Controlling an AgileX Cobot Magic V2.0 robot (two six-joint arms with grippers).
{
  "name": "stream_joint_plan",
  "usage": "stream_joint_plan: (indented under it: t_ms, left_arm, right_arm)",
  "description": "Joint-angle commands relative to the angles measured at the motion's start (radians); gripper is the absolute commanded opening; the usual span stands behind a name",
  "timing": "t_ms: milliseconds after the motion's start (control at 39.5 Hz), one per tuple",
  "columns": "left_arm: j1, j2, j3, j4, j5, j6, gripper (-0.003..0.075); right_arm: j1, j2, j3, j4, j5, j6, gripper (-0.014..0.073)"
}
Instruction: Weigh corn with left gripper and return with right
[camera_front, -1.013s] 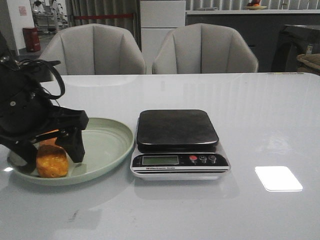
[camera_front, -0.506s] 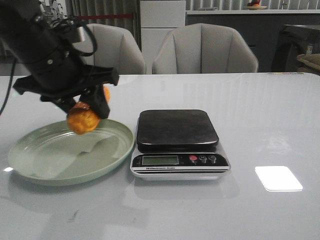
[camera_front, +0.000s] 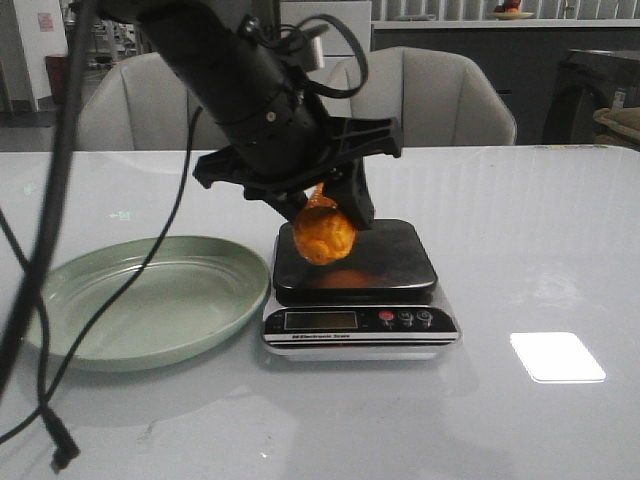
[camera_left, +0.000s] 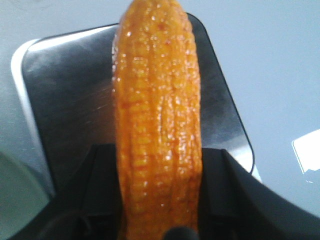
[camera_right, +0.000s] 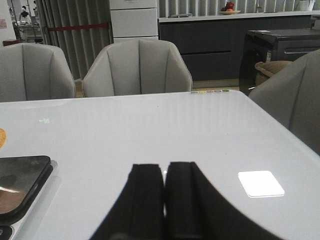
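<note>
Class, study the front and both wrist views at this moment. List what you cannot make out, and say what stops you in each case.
1. Scale display: reading too small, front view.
2. Left gripper: its grip faces are covered by the corn, both views.
3. Whether the corn touches the scale platform: no view shows the gap.
4. Right gripper: out of frame in the front view.

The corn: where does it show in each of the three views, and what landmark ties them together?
Front view: the corn hangs in the left pincer over the scale platform's left part.
Left wrist view: the corn fills the centre, the platform behind it.
Right wrist view: only an orange sliver at the picture's edge, probably the corn.
Shared landmark: the scale's dark platform.
</note>
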Motion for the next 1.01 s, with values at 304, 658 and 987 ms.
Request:
stream_joint_plan:
  t_ms: [304, 658, 987]
  left_arm:
    - [-0.017, -0.007, -0.068, -0.021, -0.044, -0.005, 0.0598]
    - [0.033, -0.12, -0.052, 0.006, 0.009, -0.005, 0.0596]
    - [0.116, -0.397, 0.173, 0.054, -0.027, -0.005, 0.0595]
  right_arm:
    - [-0.004, -0.02, 0.011, -0.01, -0.075, -0.006, 0.0167]
    - [-0.004, -0.02, 0.011, -0.01, -0.075, -0.006, 0.0167]
    - [-0.004, -0.02, 0.011, -0.01, -0.075, -0.006, 0.0167]
